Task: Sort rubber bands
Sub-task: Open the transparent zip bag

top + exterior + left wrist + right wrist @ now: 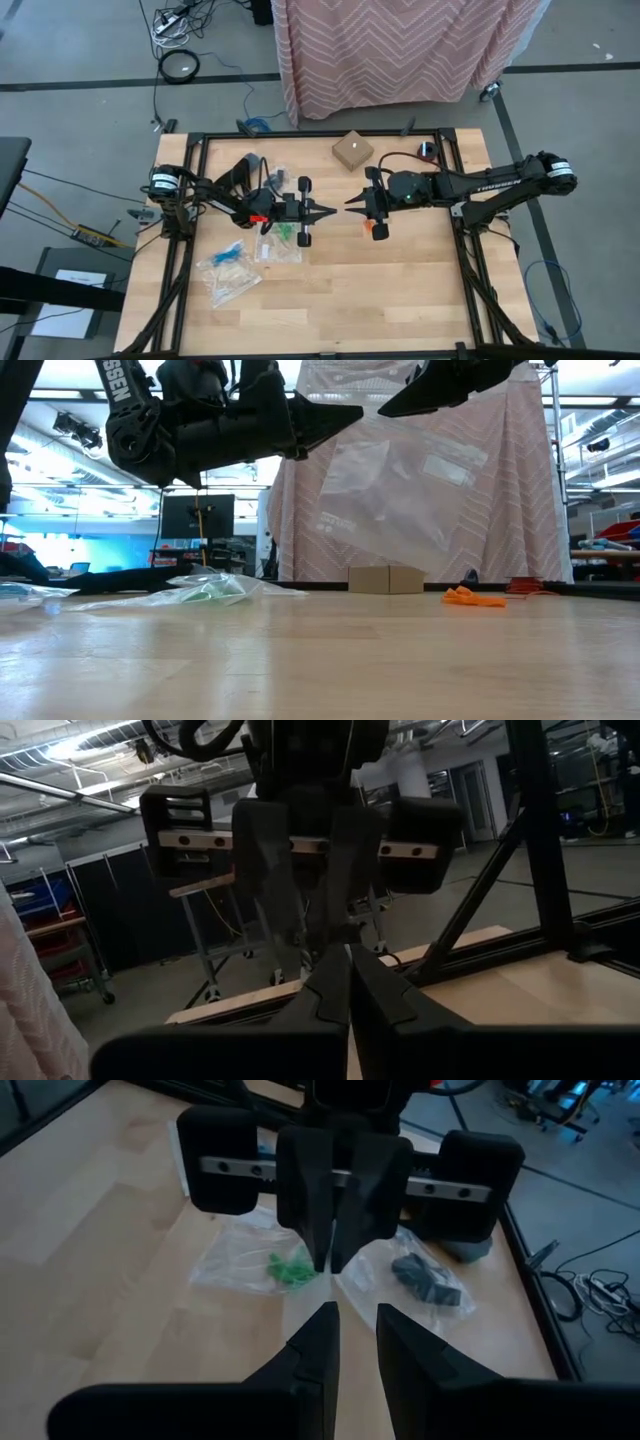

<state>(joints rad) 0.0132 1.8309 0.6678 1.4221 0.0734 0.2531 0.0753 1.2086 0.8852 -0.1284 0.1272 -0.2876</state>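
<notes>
A clear zip bag (400,500) hangs in the air over the table's middle, below the tips of both grippers. My left gripper (328,210) is shut on it. My right gripper (350,205) faces the left one tip to tip, its fingers a little apart (357,1325) at the bag's film (308,1295). A small heap of orange rubber bands (378,231) lies on the table below my right gripper. Green bands (292,1270) and black bands (425,1280) lie inside clear bags on the table under my left arm. My left gripper pinches the clear bag's upper edge (345,445) between its two shut fingers (328,1255), coming level from the table's left side. The bag hangs tilted below the fingers, clear of the table. My right gripper stands at the same edge; I cannot tell whether it touches the film.
More clear bags (235,270), one with blue bands (230,252), lie at the table's near left. A small cardboard box (352,150) stands at the far middle. A cloth-covered stand (400,50) rises beyond the far edge. The near half of the wooden table (400,300) shows bare but for the bag with blue bands.
</notes>
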